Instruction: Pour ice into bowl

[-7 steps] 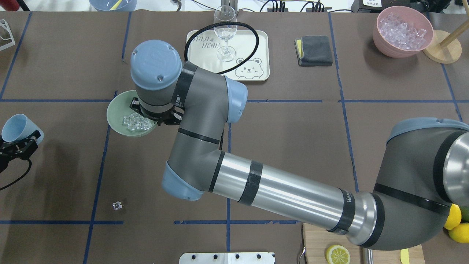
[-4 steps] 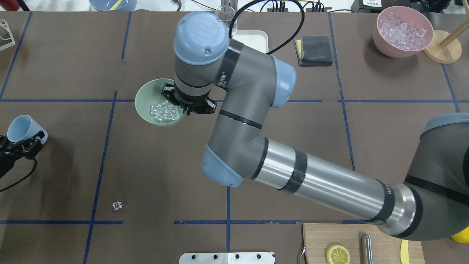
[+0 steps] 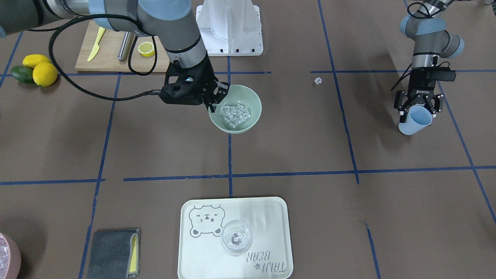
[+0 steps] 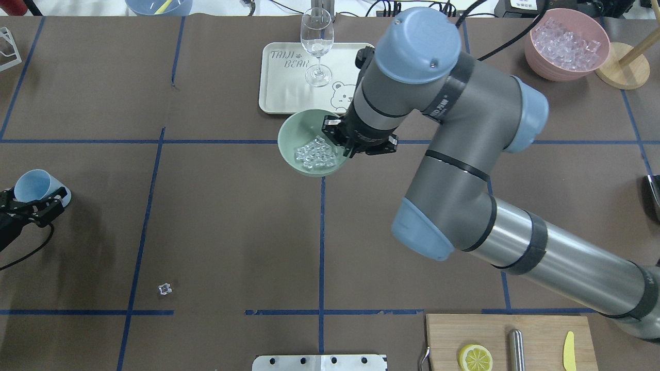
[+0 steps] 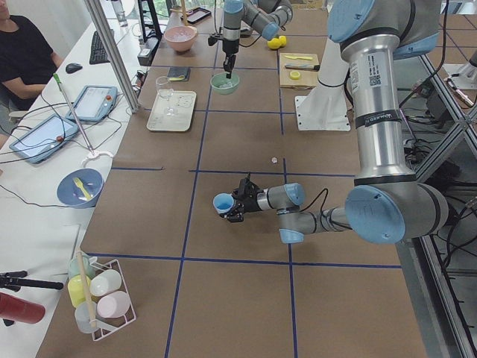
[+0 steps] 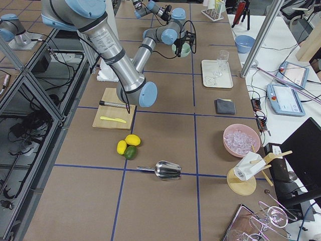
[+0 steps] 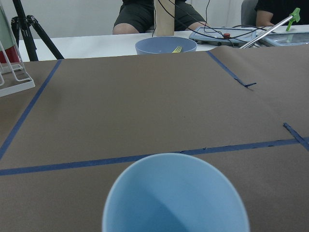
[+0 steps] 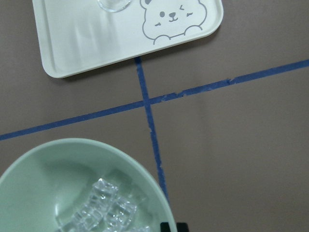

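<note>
Ice (image 4: 315, 153): a small heap of clear cubes in the bottom of the bowl, just to the left of the right gripper's jaws in the overhead view.
Left gripper (image 4: 37, 204): at the left edge of the table, well apart from the bowl. Its jaws are opening around the cup, one finger on each side of it.
Light blue cup (image 4: 32, 185): upright between the left jaws, with its open mouth pointing up.
Loose cube (image 4: 165, 289): lies alone on the brown table cover, to the right of the left jaws and nearer to the robot, well apart from both grippers.
Bowl (image 4: 291, 136): pale mint green and upright, near the middle of the table. The rim on its right side sits between the right jaws. Whether it touches the table, I cannot tell.
Right gripper (image 4: 344, 147): points downward, with its jaws almost closed and pinching the bowl's rim.
Tray (image 4: 281, 93): pale, with a bear drawing, beyond the right jaws on the side away from the robot.
Stemmed glass (image 4: 316, 46): stands upright on the tray.
Pink container (image 4: 564, 64): far to the right of the right jaws, at the table's far corner, filled with ice cubes.
Cutting board (image 4: 448, 335): to the right of the right jaws and close to the robot. It carries a lemon half (image 4: 475, 357) and a yellow knife (image 4: 568, 350).
</note>
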